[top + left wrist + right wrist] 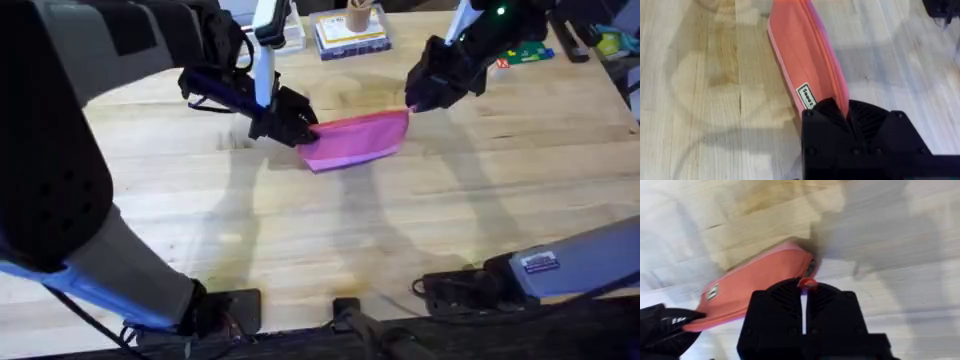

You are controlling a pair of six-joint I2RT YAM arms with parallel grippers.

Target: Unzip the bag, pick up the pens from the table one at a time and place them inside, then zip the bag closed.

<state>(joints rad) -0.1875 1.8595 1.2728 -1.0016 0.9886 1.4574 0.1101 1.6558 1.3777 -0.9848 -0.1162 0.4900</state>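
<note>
The pink bag is held above the table at mid-back, its orange-red zipper edge turned up. My left gripper is shut on the bag's left end; in the left wrist view the fabric runs straight into that gripper. At the right end, my right gripper is pinched shut on the red zipper pull, which sits at its fingertips above the bag. The pens are out of view.
A stack of boxes or books with a cup stands at the table's back edge. A green and red packet lies at the back right. Bare wood stretches in front of the bag.
</note>
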